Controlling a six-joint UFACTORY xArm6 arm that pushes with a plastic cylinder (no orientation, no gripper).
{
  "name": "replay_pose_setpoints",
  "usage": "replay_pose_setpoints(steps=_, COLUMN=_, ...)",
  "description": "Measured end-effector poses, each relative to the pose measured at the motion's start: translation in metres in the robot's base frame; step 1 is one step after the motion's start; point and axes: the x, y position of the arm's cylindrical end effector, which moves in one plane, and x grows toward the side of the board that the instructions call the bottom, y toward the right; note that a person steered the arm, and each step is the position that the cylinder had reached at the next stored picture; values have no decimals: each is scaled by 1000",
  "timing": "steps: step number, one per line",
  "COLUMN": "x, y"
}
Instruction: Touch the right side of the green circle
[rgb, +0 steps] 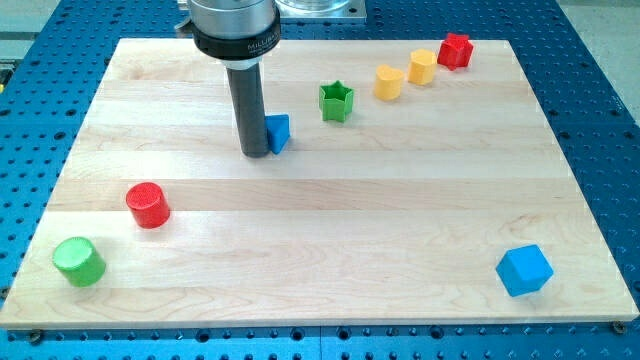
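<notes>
One view only, the camera view. Target is the green circle (79, 261), a short upright cylinder at the board's (330, 210) bottom-left corner, near the view's left edge. Bright green all over, flat round top, smooth curved wall, standing square.

Handling, my guess: small, light, rigid, not fragile. It likely slides easily on smooth wood, so a hard hit would shove it toward the board edge just beyond. No gripping here: there are no jaws on this rig, just a rod, so jaw state doesn't apply. Contact spot should be the curved wall facing the view's right, hit dead centre; off-centre and it probably rolls away sideways.

My tip (256, 153) is well apart from it, up in the board's upper middle, touching or just beside the left face of a small blue block (278, 132); can't tell which.

Red cylinder (148, 205) sits between tip and target, up-right of the green circle, close to a straight-line route.

Others, out of the way:
- green star (337, 102)
- two yellow blocks (389, 82) (422, 66)
- red block (455, 49), top right
- blue cube (524, 270), bottom right
</notes>
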Motion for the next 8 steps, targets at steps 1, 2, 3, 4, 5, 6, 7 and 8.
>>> replay_pose_setpoints(steps=1, x=-6, y=0)
replay_pose_setpoints(steps=2, x=65, y=-26)
replay_pose_setpoints(steps=3, x=126, y=-30)
replay_pose_setpoints(steps=4, x=180, y=-48)
replay_pose_setpoints(steps=5, x=197, y=-91)
replay_pose_setpoints(steps=6, x=185, y=-129)
replay_pose_setpoints(steps=7, x=176, y=-138)
replay_pose_setpoints(steps=8, x=179, y=-155)
